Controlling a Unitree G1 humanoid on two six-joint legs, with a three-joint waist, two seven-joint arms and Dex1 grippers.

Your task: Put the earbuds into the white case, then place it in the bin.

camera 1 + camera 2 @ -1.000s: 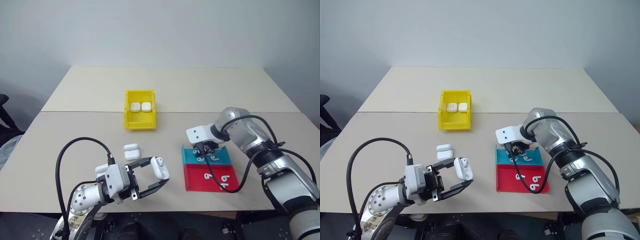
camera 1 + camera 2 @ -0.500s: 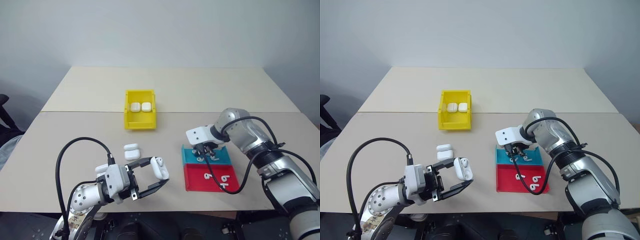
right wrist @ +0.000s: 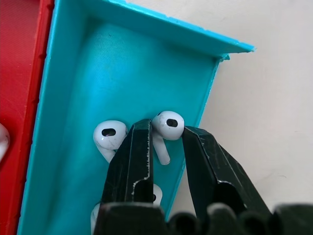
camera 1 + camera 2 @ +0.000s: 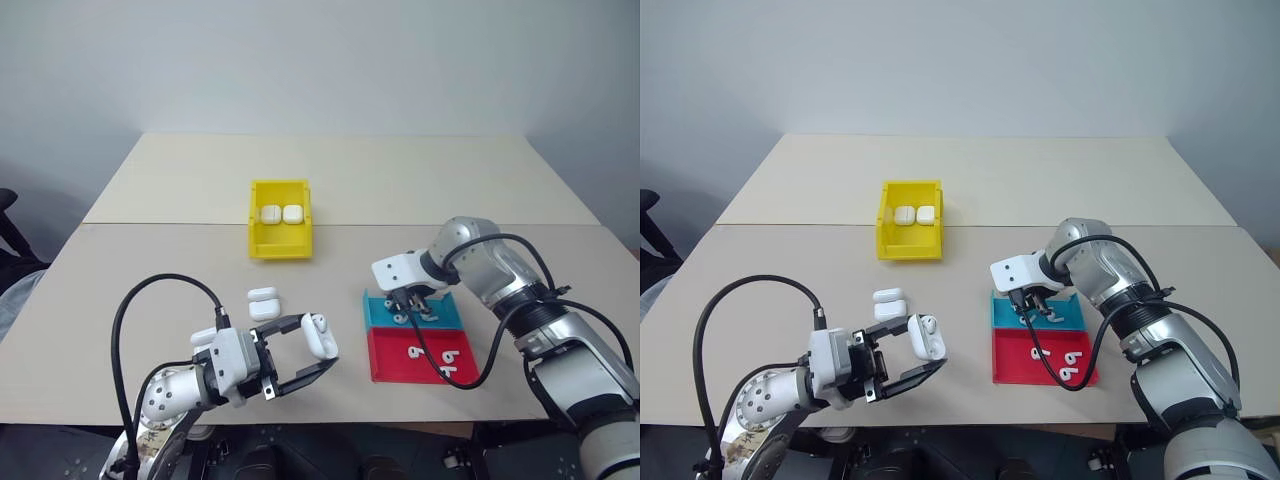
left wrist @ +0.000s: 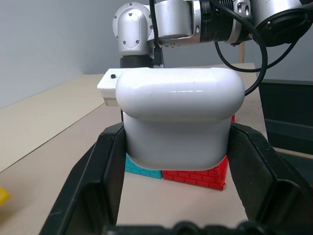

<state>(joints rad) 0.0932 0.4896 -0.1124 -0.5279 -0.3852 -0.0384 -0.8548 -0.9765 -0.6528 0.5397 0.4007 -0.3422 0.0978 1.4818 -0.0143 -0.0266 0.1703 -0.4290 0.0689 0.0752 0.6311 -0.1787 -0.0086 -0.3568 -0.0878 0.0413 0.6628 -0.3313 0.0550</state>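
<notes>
Right gripper [image 3: 164, 134] down in blue tray, jaws narrow around an earbud; left gripper [image 4: 318, 362] clamped on an open white case.

Right fingers [image 3: 132, 161] straddle one earbud [image 3: 166, 123] at the blue tray's [image 4: 445, 315] right wall, stem between the jaws; firm pinch or not, cannot tell. A second earbud [image 3: 108, 136] lies just left of it, a third is partly hidden under the finger. Red tray [image 4: 385, 362] touches the blue one on its near side and holds more earbuds [image 4: 445, 356]. Left gripper, near-left of the table [image 4: 420, 190], grips the white case [image 4: 320, 338] by its sides, lid flipped up, an earbud seated inside. Two more white cases [image 4: 263, 303] lie on the table just beyond it, another [image 4: 203, 337] by the left wrist. Yellow bin [image 4: 279, 245] sits farther back, centre-left, with two closed cases [image 4: 281, 214] side by side at its far end.
</notes>
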